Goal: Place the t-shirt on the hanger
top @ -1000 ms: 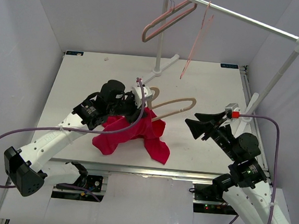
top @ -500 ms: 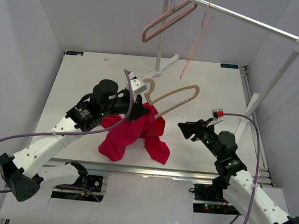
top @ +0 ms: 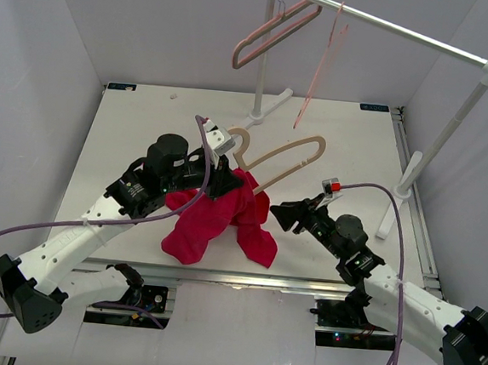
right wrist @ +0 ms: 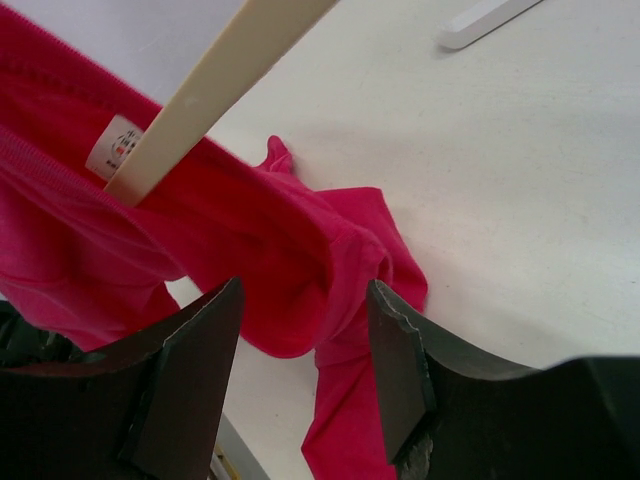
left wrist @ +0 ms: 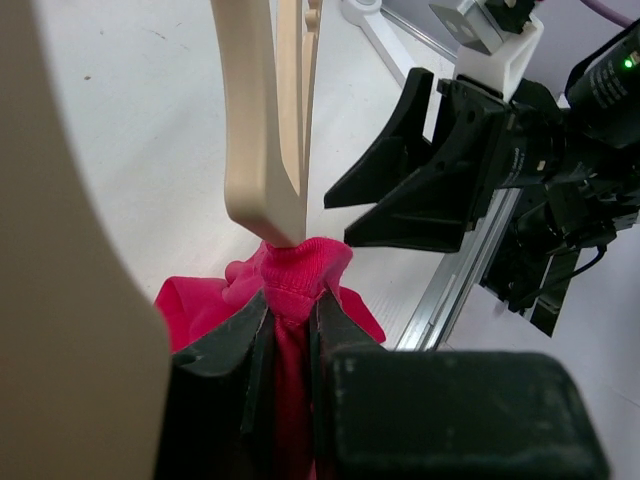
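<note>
Top external: open right fingers [top: 291, 210] are swooping toward the t-shirt [top: 224, 219], left fingers [left wrist: 225, 350] pinching its neck below the hanger [top: 284, 159], threading looking close.

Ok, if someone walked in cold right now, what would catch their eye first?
The bright red t-shirt, bunched on the white table near its front edge and pinched at its top by the left gripper. Next comes the tan wooden hanger slanting away behind it, one end poked into the cloth by the white label. The right gripper hangs open just right of the shirt.
</note>
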`<action>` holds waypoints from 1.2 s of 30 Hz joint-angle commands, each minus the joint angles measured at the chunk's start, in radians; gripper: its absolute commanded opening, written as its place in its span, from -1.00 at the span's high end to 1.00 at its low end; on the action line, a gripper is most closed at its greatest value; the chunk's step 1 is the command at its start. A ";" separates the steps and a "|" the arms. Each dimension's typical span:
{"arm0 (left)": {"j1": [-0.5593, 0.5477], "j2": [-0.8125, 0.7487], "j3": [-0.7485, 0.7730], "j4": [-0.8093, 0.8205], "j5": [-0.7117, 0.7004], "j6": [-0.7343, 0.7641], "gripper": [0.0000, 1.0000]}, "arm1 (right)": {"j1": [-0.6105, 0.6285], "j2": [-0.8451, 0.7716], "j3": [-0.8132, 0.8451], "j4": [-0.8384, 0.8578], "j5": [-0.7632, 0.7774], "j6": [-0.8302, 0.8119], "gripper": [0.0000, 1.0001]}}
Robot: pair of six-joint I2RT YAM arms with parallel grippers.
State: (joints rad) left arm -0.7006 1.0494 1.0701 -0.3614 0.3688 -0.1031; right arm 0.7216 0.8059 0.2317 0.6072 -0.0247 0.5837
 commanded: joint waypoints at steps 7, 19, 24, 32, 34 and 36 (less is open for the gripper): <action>-0.002 -0.018 -0.004 0.042 -0.013 -0.012 1.00 | 0.140 0.056 0.039 0.077 0.243 -0.050 -0.18; -0.001 -0.027 -0.031 0.078 0.010 -0.035 1.00 | 0.168 0.203 0.085 0.119 0.269 -0.060 -0.11; -0.002 -0.048 -0.056 0.115 0.013 -0.050 1.00 | 0.168 0.270 0.112 0.122 0.264 -0.060 -0.09; -0.002 -0.064 -0.061 0.124 0.033 -0.059 1.00 | 0.169 0.334 0.104 0.155 0.337 -0.040 0.16; -0.002 -0.069 -0.064 0.128 0.044 -0.065 1.00 | 0.168 0.359 0.124 0.139 0.354 -0.033 0.23; 0.000 -0.072 -0.066 0.129 0.052 -0.073 1.00 | 0.168 0.372 0.132 0.141 0.354 -0.040 0.45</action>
State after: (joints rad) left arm -0.7006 1.0196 1.0061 -0.2817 0.3831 -0.1487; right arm 0.8860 1.1512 0.3117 0.6910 0.2700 0.5475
